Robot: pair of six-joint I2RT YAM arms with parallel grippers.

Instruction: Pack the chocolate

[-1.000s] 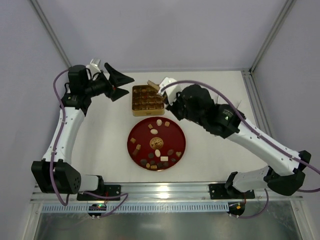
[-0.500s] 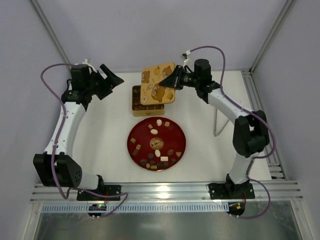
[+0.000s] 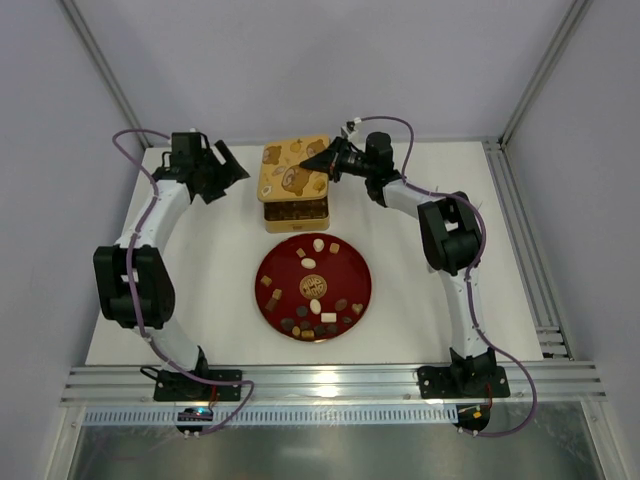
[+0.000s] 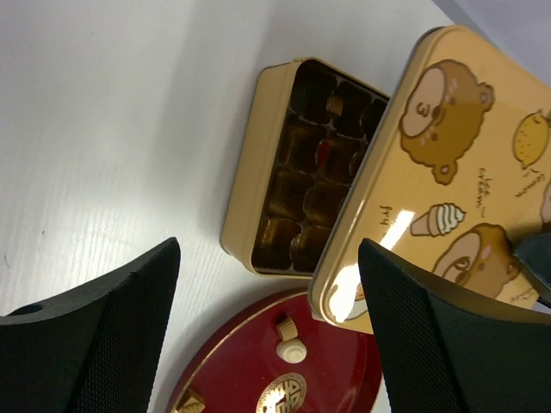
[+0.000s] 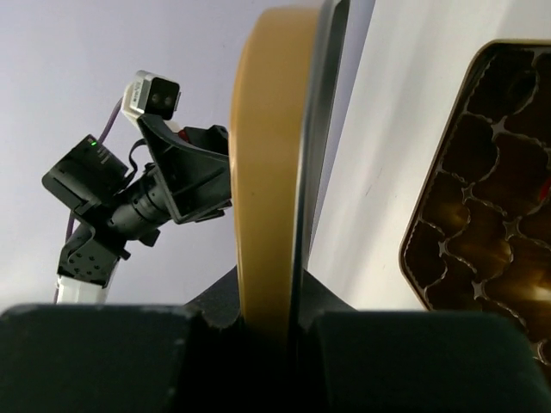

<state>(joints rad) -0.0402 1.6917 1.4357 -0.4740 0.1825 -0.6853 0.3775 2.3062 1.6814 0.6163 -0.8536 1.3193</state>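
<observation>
Lid (image 3: 291,167), clamped in right tool (image 3: 320,158), screens far compartments of the gold box (image 3: 297,213). Chocolate (image 3: 315,305) lies on red plate (image 3: 357,265); left tool (image 3: 228,168) spread apart

Right claw (image 5: 274,327) clamped on gold lid (image 5: 269,155) edge-on, gridded gold box (image 5: 491,155) at right, left arm (image 5: 129,211) beyond

Left pincer (image 4: 267,251) spread wide; right pincer (image 5: 291,320) seemingly pinched tight.
</observation>
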